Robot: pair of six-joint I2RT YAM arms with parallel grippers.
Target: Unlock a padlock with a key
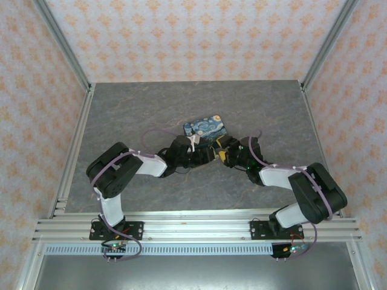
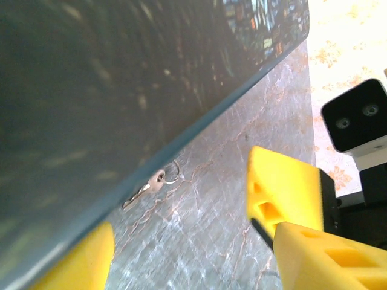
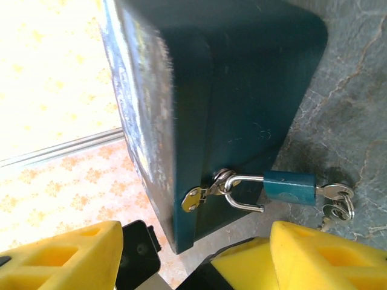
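Clearly, the left gripper point(image 2: 199, 266) and right gripper point(image 3: 193, 257) are spread, holding nothing. The key point(image 3: 329, 192) sits in the padlock point(image 3: 289, 186), which hangs on the box point(image 3: 242, 90).

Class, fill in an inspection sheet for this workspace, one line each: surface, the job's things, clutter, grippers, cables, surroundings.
Surface: grey marbled table; no spills seen.
Job's things: small teal padlock hooked through the hasp of a starry-print box. The key sits in the padlock's end, on a ring. One shackle leg looks out of the body.
Clutter: nothing seen.
Grippers: left gripper and right gripper both open, holding nothing, close together by the box.
Cables: purple leads run along both arms.
Surroundings: orange-patterned walls, aluminium frame.
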